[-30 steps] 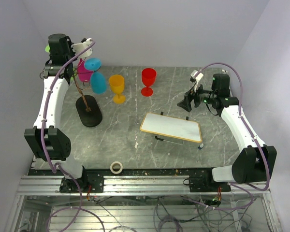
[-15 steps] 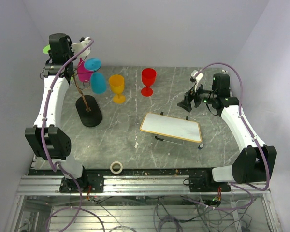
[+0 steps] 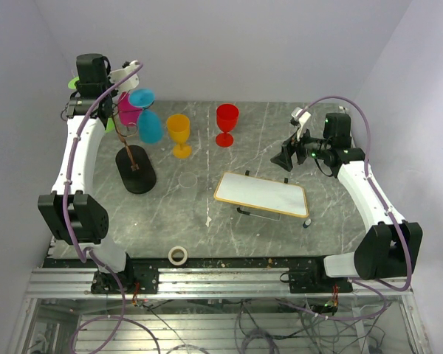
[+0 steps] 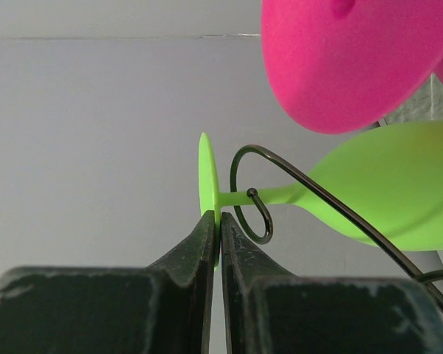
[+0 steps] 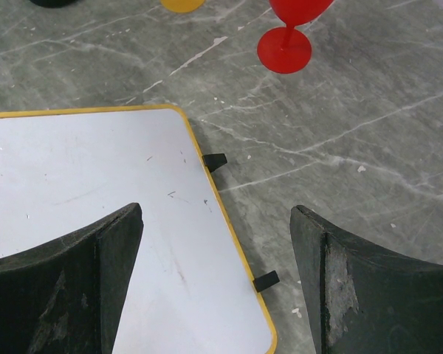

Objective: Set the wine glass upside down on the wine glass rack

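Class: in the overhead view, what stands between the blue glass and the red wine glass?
An upright yellow wine glass; the top external view shows it.

rack [image 3: 135, 169] far left; glass [image 3: 179, 134] right of it, 2nd glass [image 3: 226, 124] further right; tray [image 3: 262, 195] in front.

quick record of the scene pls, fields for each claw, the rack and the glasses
left claw: pinched on the foot of the green wine glass
green wine glass: stem inside a scroll curl of the wine glass rack
right claw: open, empty, above the white tray
also on rack: pink glass, blue glass
standing upright: yellow glass, red glass
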Robot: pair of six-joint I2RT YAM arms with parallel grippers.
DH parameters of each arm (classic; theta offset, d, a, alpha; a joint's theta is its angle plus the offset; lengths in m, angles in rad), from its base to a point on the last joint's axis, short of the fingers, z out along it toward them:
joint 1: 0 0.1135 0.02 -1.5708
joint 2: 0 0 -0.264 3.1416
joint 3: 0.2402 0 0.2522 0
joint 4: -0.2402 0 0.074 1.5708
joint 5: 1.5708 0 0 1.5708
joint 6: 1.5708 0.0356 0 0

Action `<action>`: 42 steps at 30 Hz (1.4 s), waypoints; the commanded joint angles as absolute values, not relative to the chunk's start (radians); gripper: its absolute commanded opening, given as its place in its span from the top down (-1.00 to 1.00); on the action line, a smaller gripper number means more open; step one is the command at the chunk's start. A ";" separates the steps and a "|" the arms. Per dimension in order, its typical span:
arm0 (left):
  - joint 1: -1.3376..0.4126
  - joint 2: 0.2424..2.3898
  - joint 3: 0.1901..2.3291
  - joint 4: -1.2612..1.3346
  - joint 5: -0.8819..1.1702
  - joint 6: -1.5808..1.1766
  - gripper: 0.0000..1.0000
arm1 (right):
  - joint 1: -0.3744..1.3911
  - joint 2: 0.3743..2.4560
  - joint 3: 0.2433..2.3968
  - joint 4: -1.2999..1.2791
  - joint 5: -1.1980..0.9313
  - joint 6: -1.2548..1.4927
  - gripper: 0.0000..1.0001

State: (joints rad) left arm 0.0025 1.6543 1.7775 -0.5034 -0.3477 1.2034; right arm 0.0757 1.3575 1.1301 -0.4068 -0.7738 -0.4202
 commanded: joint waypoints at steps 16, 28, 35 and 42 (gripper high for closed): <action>-0.002 1.602 1.765 -0.560 -0.351 1.184 0.51 | 0.069 1.370 1.117 -0.379 -0.776 -0.427 -0.63; -0.002 1.596 1.750 -0.581 -0.359 1.184 0.29 | 0.068 1.371 1.115 -0.379 -0.774 -0.430 -0.63; -0.002 1.575 1.745 -0.598 -0.359 1.172 0.04 | 0.068 1.374 1.115 -0.379 -0.773 -0.431 -0.64; -0.002 1.534 1.709 -0.604 -0.359 1.174 -0.12 | 0.068 1.376 1.115 -0.379 -0.772 -0.433 -0.64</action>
State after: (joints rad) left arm 0.0025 1.5867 1.7321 -0.5900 -0.3477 1.1831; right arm 0.0750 1.3708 1.1252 -0.4007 -0.7712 -0.4248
